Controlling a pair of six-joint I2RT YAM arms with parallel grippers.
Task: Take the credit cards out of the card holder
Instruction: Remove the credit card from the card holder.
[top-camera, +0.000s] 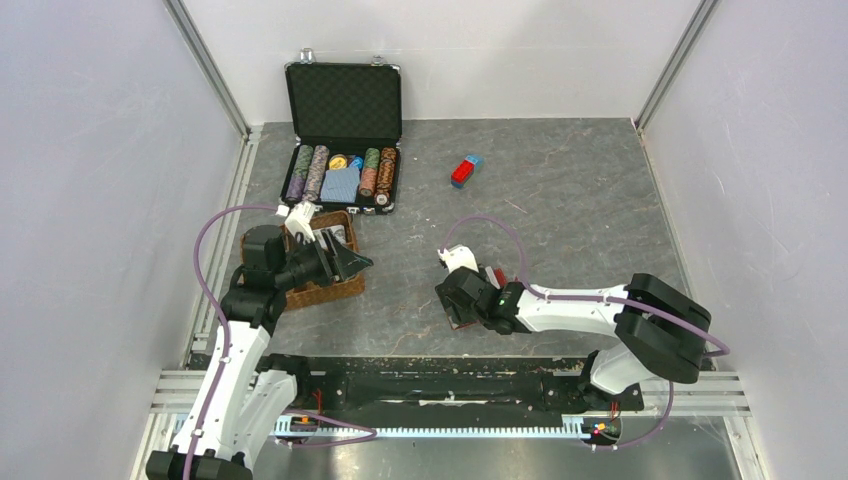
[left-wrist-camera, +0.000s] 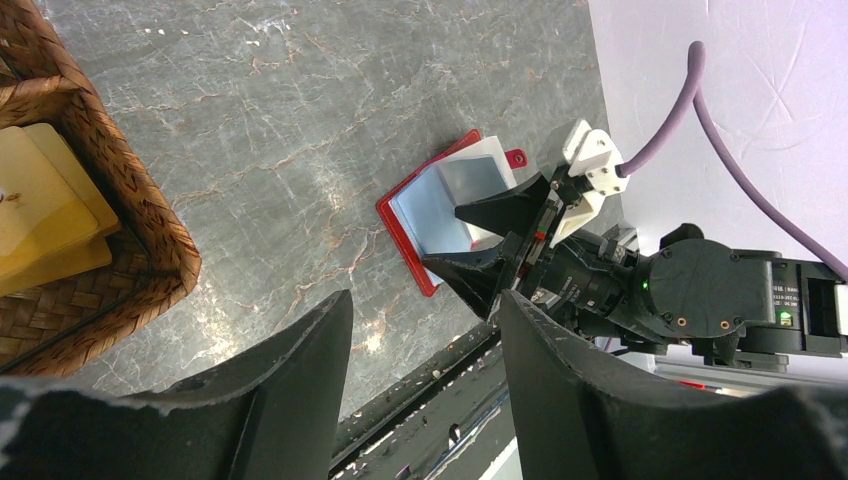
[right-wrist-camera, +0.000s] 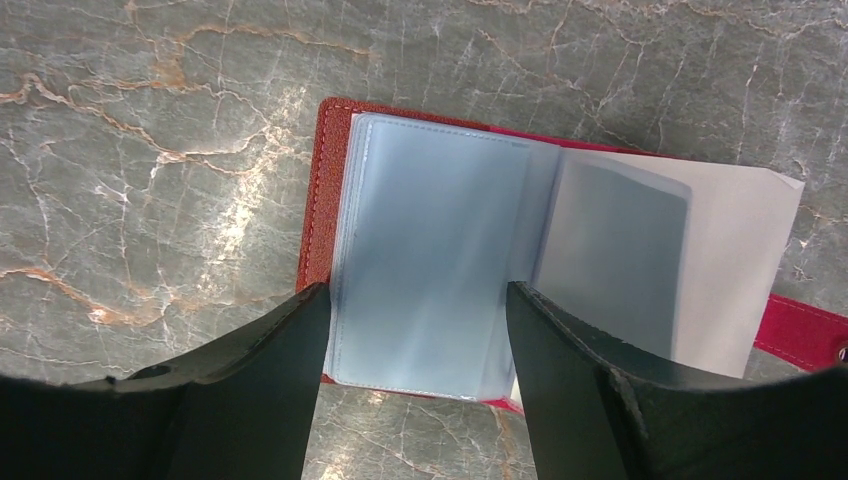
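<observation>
We see the card holder (right-wrist-camera: 310, 200) lying open on the table (right-wrist-camera: 140, 120), under the right gripper (right-wrist-camera: 415, 300). The credit cards (right-wrist-camera: 615, 250) sit inside its clear sleeves. This gripper is wide open: its two fingers stand on either side of one page and hold nothing. The left gripper (left-wrist-camera: 422, 305) is open too and empty, above the table just beside the wicker basket (left-wrist-camera: 150, 230), apart from the holder.
</observation>
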